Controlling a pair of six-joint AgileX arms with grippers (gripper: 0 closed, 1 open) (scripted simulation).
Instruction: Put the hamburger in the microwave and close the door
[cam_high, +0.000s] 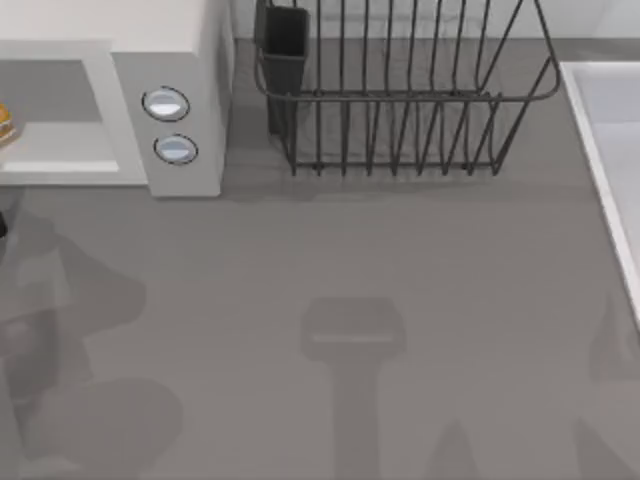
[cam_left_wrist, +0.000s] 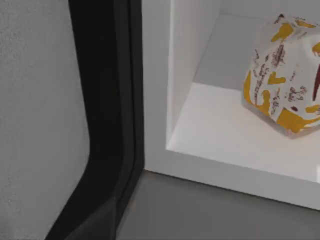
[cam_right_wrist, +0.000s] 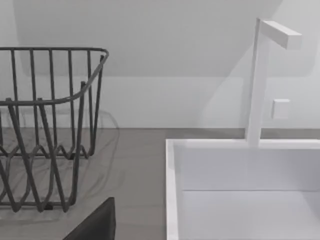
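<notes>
the hamburger (cam_left_wrist: 287, 80) already sits inside the microwave (cam_high: 185, 60) cavity — light, soft, easily squashed. what's left is the door, a stiff panel best pushed at its free edge. neither pincer's state can be told.

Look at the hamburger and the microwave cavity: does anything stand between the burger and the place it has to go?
No. The hamburger already sits on the white floor inside the microwave cavity, with nothing visible in front of it. The cavity mouth is open; closing the door remains.
</notes>
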